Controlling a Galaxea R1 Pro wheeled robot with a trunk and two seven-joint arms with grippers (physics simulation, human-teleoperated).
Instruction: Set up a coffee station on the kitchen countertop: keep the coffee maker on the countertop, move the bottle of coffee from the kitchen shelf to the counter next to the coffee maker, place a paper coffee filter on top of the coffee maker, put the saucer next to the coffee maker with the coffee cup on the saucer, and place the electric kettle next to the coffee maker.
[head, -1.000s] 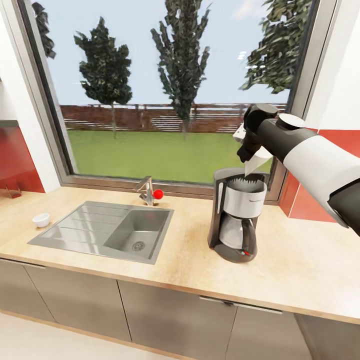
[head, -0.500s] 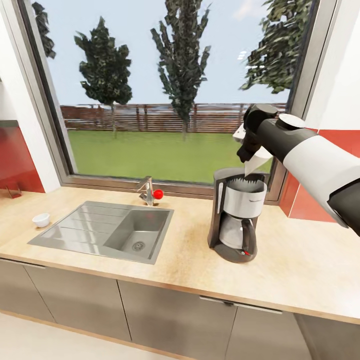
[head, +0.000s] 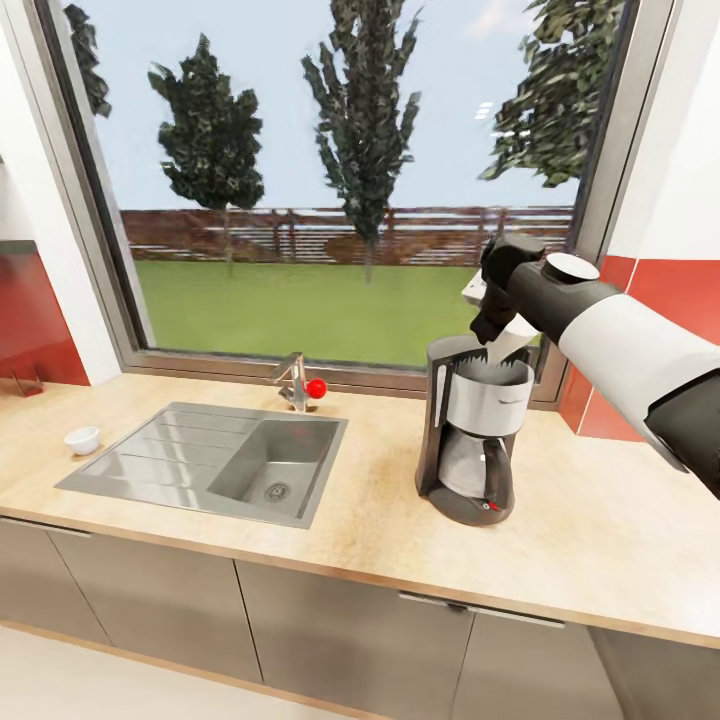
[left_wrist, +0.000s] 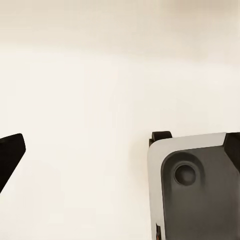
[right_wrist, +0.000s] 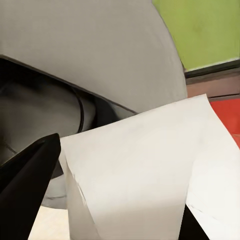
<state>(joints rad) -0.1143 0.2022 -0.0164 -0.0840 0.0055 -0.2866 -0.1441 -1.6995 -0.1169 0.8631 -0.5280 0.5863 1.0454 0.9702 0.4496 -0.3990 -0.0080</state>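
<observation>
Filter (head: 512, 338) clamped in right gripper (head: 497, 330), poised just above coffee maker (head: 473, 430), near its open top. Best lowered straight down, centred over the top, released only once seated, to avoid tipping off the back edge. Cup (head: 82, 439) well apart from coffee maker, beyond sink (head: 215, 462). Left gripper: open and empty.

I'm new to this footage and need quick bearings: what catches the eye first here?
The right gripper holds the white paper coffee filter just above the open top of the coffee maker, which stands on the light wood countertop right of the sink. Behind them, a big window shows trees and lawn.
</observation>
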